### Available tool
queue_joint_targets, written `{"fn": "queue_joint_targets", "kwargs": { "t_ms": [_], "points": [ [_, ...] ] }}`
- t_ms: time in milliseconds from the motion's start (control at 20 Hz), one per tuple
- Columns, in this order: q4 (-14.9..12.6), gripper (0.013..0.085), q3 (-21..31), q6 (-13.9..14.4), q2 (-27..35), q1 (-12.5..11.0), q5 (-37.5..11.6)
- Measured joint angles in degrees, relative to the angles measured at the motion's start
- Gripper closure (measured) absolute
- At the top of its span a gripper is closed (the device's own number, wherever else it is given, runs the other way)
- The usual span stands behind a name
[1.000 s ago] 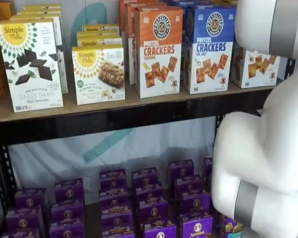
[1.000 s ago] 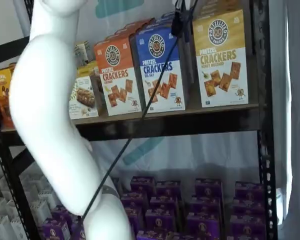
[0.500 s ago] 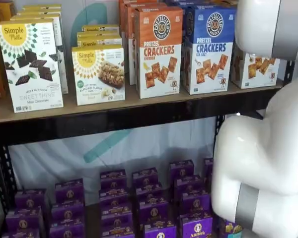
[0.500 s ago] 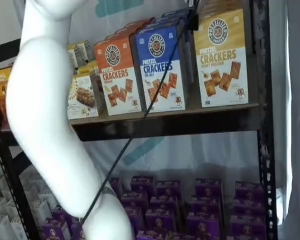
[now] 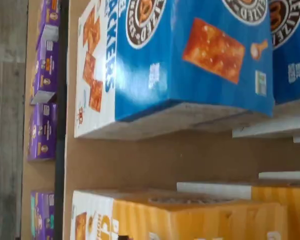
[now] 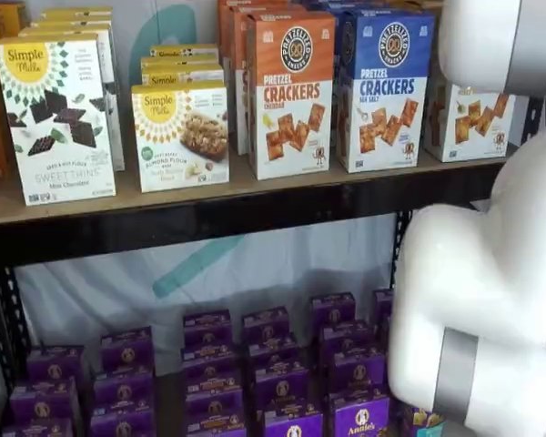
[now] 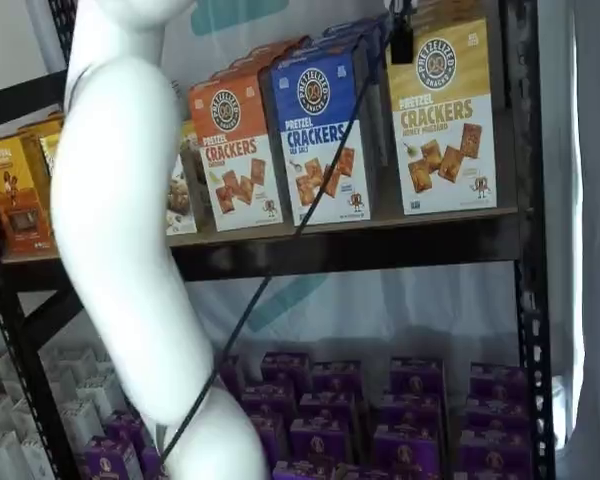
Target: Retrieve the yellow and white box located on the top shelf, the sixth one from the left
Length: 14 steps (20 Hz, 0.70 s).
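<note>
Left to right along the top shelf (image 7: 360, 245): the orange crackers box (image 7: 235, 150), then the blue crackers box (image 7: 320, 135), and at the far right the yellow and white box (image 7: 442, 120) — upright, at the front edge, just beside a black upright (image 7: 525, 150). The white arm (image 7: 120, 250) fills the left foreground. The tool (image 7: 401, 40) — one dark piece near the yellow box's top corner; its jaws stand wide apart.

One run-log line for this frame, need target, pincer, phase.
target: yellow and white box on top shelf, untouched | pincer: above box, opening unclear | phase: approach
</note>
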Motion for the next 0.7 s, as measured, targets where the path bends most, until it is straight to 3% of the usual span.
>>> {"fn": "queue_joint_targets", "kwargs": {
  "t_ms": [250,700],
  "points": [
    [-1.97,0.013,-1.79,0.37,2.47,1.37,-0.91],
    [-8.63,0.013,-8.22,1.76,7.15,3.73,5.12]
  ]
}}
